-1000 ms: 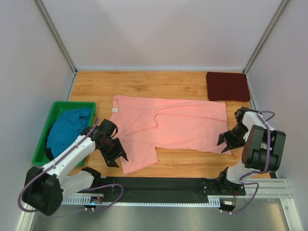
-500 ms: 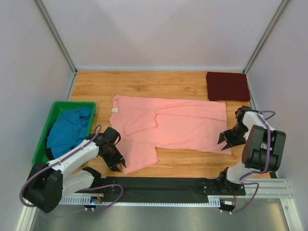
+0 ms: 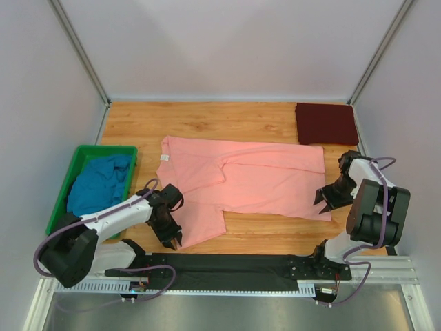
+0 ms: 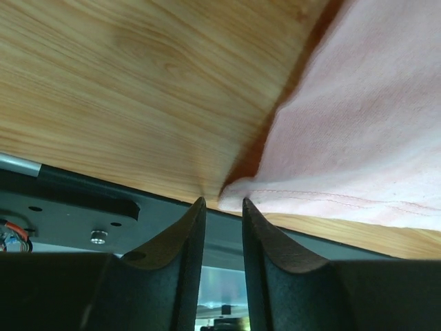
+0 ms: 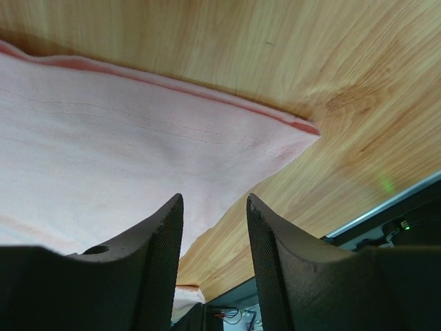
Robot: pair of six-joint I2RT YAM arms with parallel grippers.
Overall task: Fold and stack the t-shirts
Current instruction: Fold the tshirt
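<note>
The salmon-pink t-shirt [image 3: 248, 181] lies spread on the wooden table, part-folded, with its white neck label [image 3: 164, 158] at the left. The dark maroon t-shirt [image 3: 326, 123] lies folded at the back right. The teal-blue t-shirt [image 3: 96, 186] is bunched in the green bin. My left gripper [image 3: 173, 238] is open a narrow gap, its tips [image 4: 220, 202] at the pink shirt's near-left corner [image 4: 238, 187] with the cloth between them. My right gripper [image 3: 324, 201] is open, its tips [image 5: 213, 198] over the pink shirt's [image 5: 103, 152] near-right corner.
The green plastic bin [image 3: 107, 148] stands at the left edge of the table. A black rail [image 3: 234, 265] runs along the near edge, right by the left gripper. White walls enclose the table on three sides.
My left gripper has moved down and slightly nearer at the pink shirt's near-left corner. My right gripper has hardly moved.
</note>
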